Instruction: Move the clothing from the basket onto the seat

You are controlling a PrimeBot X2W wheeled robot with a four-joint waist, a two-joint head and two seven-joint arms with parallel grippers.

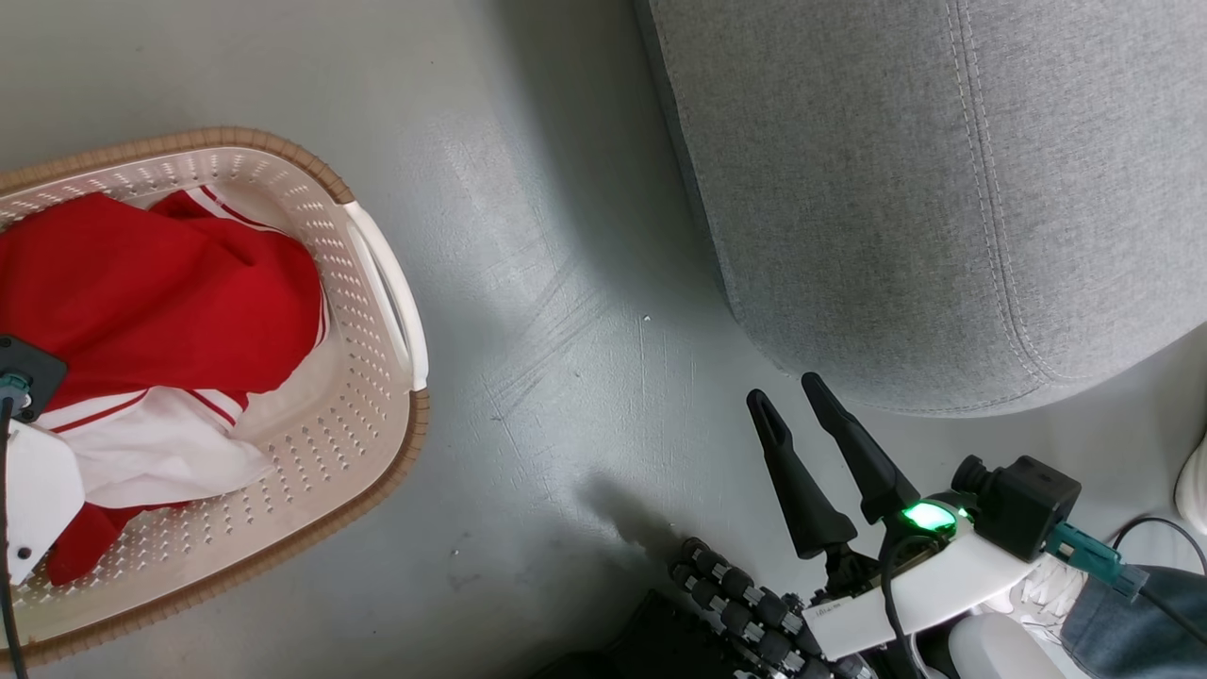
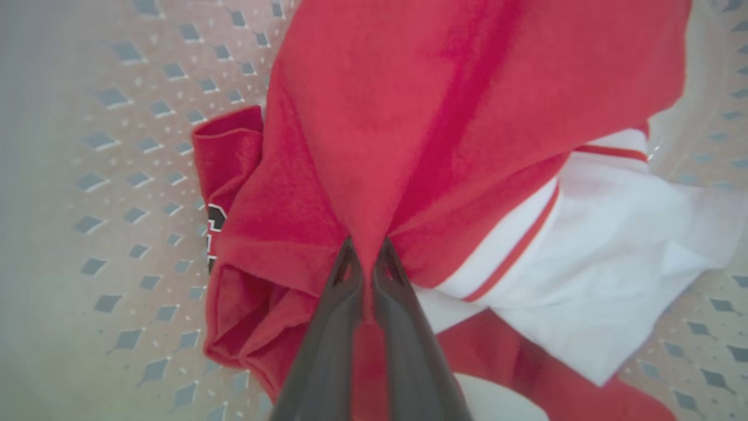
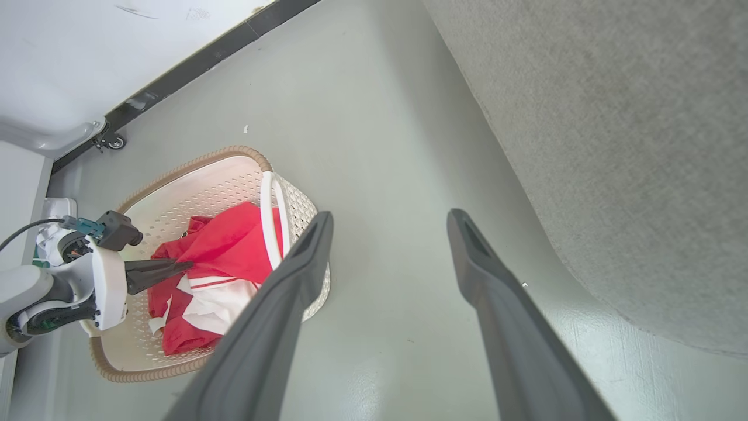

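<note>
The clothing is a crumpled heap of bright red soft fabric with broad white panels and thin red-and-white stripe trim. It lies inside the basket. 1 fold of the red cloth rises into a taut peak, pinched between the tips of my left gripper, which is closed tight on it. The rest sags onto the basket's bottom. A scrap of dark and white lettering shows on a lower fold.

The basket stands upright, cream-white and perforated, with a brown woven-look rim and 1 white side handle towards the seat. The seat is grey fabric, rounded at the edge, with stitched seams, and well apart from the basket.
</note>
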